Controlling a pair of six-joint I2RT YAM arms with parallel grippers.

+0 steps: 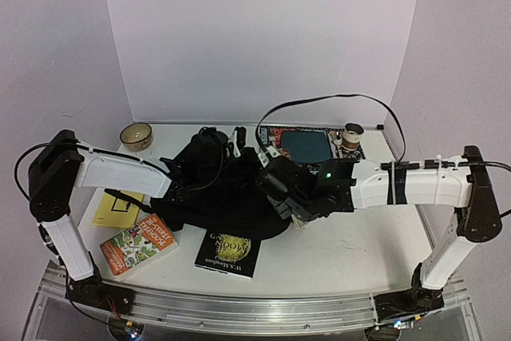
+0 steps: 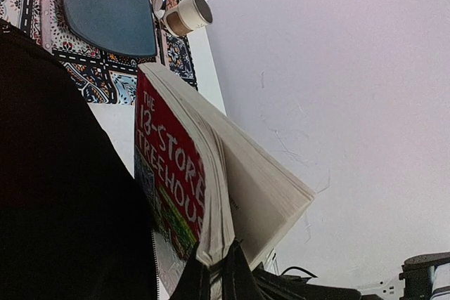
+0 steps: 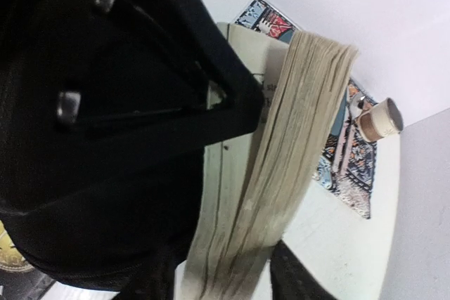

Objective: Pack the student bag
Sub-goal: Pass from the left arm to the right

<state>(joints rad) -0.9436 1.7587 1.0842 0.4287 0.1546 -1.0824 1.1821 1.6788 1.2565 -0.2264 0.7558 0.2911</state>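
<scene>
The student bag [image 1: 215, 193] is a black fabric backpack lying mid-table. It fills the left of the left wrist view [image 2: 63, 187] and the upper left of the right wrist view [image 3: 105, 103]. A red paperback, "The 13-Storey Treehouse" [image 2: 169, 173], stands at the bag's right edge with its pages fanned. My left gripper [image 2: 214, 275] is shut on its cover and some pages near the fore edge. My right gripper [image 3: 225, 279] is closed on the thick page block [image 3: 281, 152]. In the top view both grippers, left [image 1: 227, 149] and right [image 1: 270, 172], meet over the bag, and the book is mostly hidden.
An orange book [image 1: 140, 245], a black book [image 1: 229, 251] and a yellow one [image 1: 118, 208] lie at the front left. A bowl [image 1: 136, 135] sits at the back left. A patterned mat with a blue shape [image 1: 307, 145] and a small cup [image 1: 353, 132] are at the back right.
</scene>
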